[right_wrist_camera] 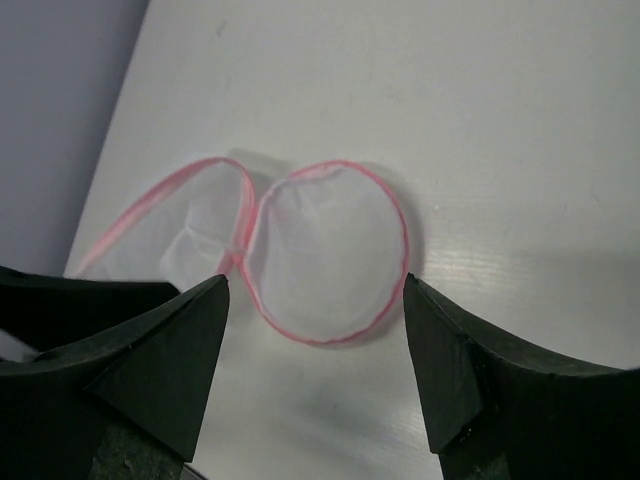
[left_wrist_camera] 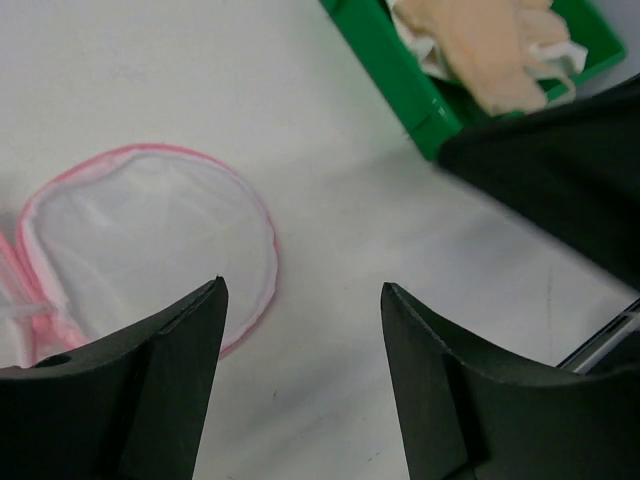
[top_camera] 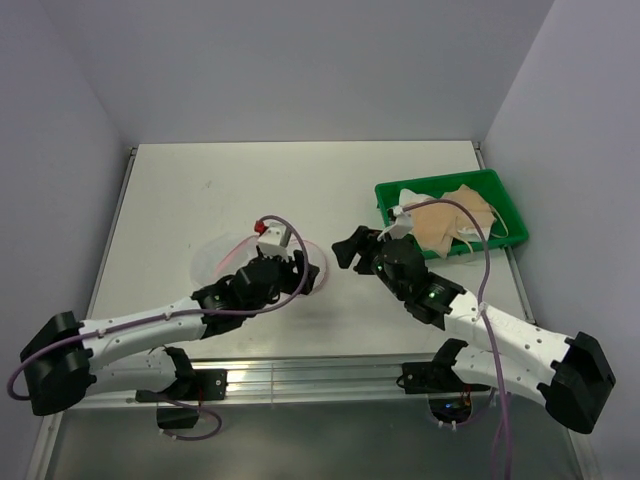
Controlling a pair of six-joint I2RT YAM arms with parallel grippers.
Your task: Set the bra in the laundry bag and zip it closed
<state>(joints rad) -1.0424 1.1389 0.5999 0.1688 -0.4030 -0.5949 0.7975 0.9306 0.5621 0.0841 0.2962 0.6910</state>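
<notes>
Top external view: the bra [top_camera: 455, 222] lies crumpled in the green tray [top_camera: 432, 180] on the right side of the table [top_camera: 200, 190]. The laundry bag [right_wrist_camera: 325, 250] lies unzipped left of centre, its two pink-rimmed halves spread flat. The left gripper [left_wrist_camera: 303, 290] and right gripper [right_wrist_camera: 315, 282] hover near the bag, jaws spread wide and holding nothing.

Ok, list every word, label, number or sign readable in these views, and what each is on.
No text can be read in any view.
The laundry bag, the bra and the green tray show no print.
The left tool and right tool are plain black.
The red and white part by the left arm's wrist is too small to read.
</notes>
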